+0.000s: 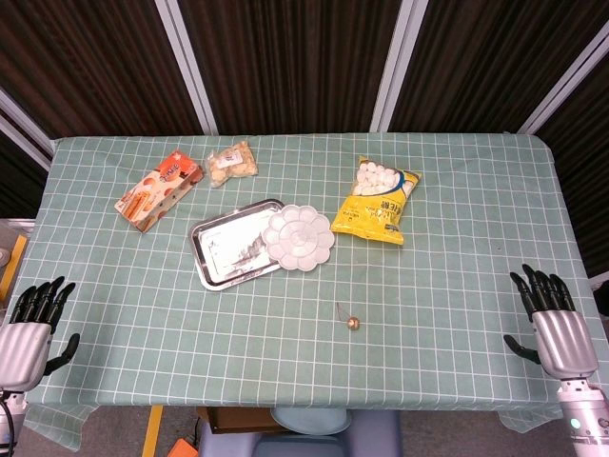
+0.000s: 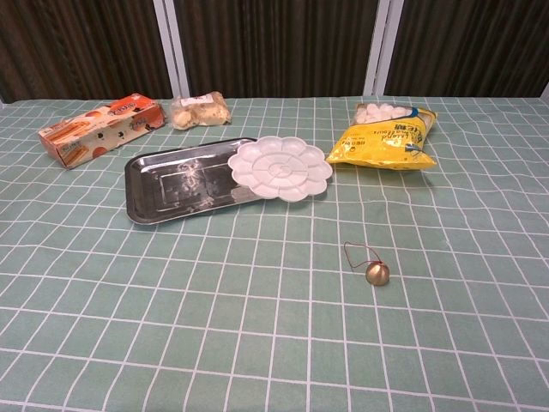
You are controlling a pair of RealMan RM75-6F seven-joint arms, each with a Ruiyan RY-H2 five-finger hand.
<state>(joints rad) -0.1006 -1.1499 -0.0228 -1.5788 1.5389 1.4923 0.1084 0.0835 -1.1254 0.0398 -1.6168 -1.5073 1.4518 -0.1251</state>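
My left hand [image 1: 29,328] hovers at the table's near left corner, fingers spread, holding nothing. My right hand [image 1: 552,319] is at the near right edge, also spread and empty. Neither hand shows in the chest view. A small brass bell [image 1: 354,324] [image 2: 377,273] with a thin red loop lies near the front middle of the table, far from both hands. A white flower-shaped palette [image 1: 299,238] [image 2: 280,167] overlaps the right end of a steel tray [image 1: 214,255] [image 2: 163,184].
A yellow bag of white puffs [image 1: 378,202] [image 2: 386,137] lies right of the palette. An orange snack box [image 1: 157,190] [image 2: 99,129] and a clear bag of pale snacks [image 1: 233,163] [image 2: 199,111] sit at the back left. A green checked cloth [image 1: 428,314] covers the table.
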